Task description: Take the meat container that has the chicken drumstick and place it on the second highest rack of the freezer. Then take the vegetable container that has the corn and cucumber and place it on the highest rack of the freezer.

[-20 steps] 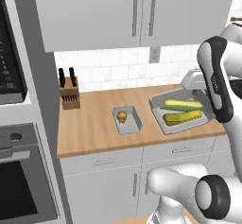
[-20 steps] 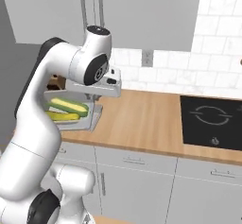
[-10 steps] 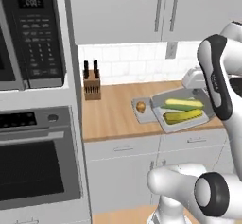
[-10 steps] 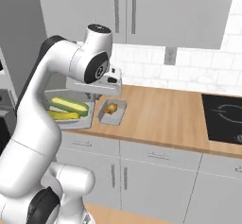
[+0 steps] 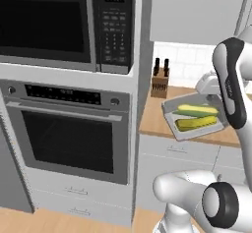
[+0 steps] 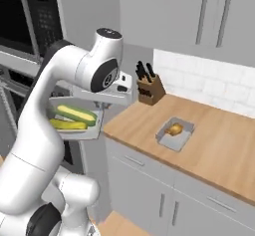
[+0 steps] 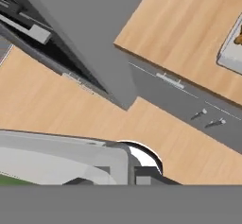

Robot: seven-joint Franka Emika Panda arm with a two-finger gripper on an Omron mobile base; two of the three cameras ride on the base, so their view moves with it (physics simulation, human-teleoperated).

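The vegetable container (image 5: 196,121) with the corn (image 5: 197,124) and the cucumber (image 5: 198,111) is riding up in the air, clamped at its rim in the closed pincer (image 6: 107,99), and it is hanging out past the edge of the wooden surface (image 6: 209,145) rather than resting on it; in the right base view the tray (image 6: 74,123) is sitting just under the white arm's wrist, corn (image 6: 67,124) nearer the camera, cucumber (image 6: 77,114) behind it. What is changing is the whole outlook: a second ago both base cameras were facing the counter and wall cupboards, and now the base is swinging left, so the built-in oven (image 5: 71,133) and microwave (image 5: 69,23) are sliding into the left base view while the knife block (image 5: 160,77) is drifting to the right. That reads as the base carrying the load off in search of the freezer, which I cannot make out yet. Meanwhile the meat container (image 6: 175,133) with the chicken drumstick (image 6: 174,129) is being left on the surface, well apart from the pincer, its corner peeking into the hand view (image 7: 234,48). Judging by that, the task order is looking swapped: vegetables are travelling first, and the drumstick tray is not yet stowed.
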